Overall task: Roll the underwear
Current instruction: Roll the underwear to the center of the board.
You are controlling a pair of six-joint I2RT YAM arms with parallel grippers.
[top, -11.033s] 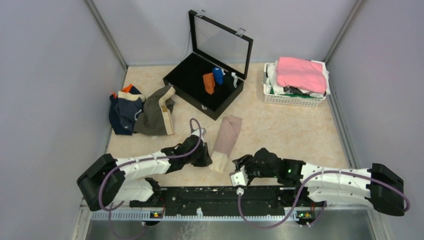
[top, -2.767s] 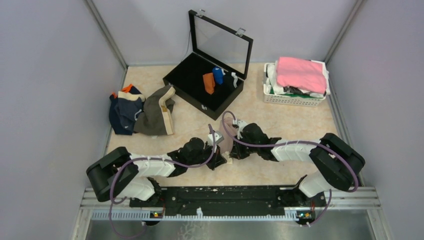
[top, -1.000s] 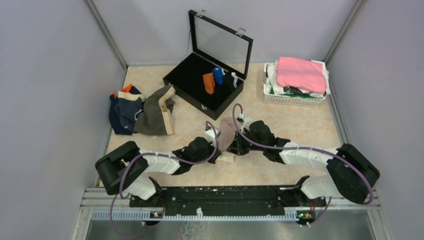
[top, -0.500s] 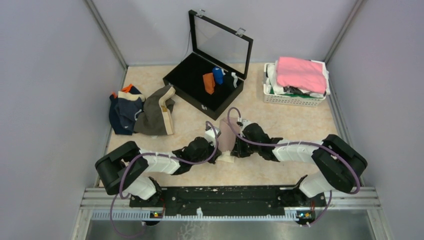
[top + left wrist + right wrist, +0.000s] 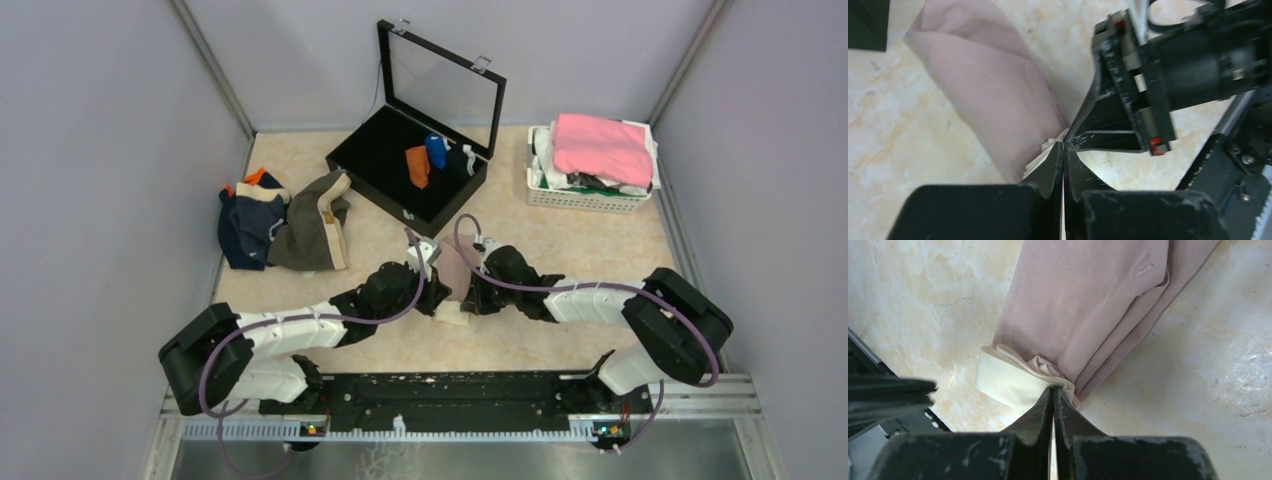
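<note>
**Item:** pale pink-beige brief (image 5: 456,272), at the centre of the top view, on the marbled table (image 5: 580,250), between your two grippers.

**Change:** eleven seconds ago it lay out long and flat. Half a second ago its far part lay flat on the table. Now it still lies flat, a little shorter, with only its near waistband end turned in. Your left arm has pushed up-frame in the last half second.

**Reading:** a first fold or turn looks to be in, but there is no tight roll yet, so you are early in this piece.

**Condition:** soft smooth knit, folded lengthwise with layered edges. The cream waistband (image 5: 1008,377) is bunched in loose loops at the near end.

**Right gripper** (image 5: 1053,390): jaws pressed together on the waistband folds.

**Left gripper** (image 5: 1063,147): jaws together, tips just beside the waistband. You cannot tell whether they nip any cloth.

**Awaiting:** navy brief (image 5: 245,228) and olive-brown brief (image 5: 315,225), heaped at the left of the frame.

**Apparently done:** orange roll (image 5: 418,166) and blue roll (image 5: 436,150), in the black display case (image 5: 385,170).
</note>
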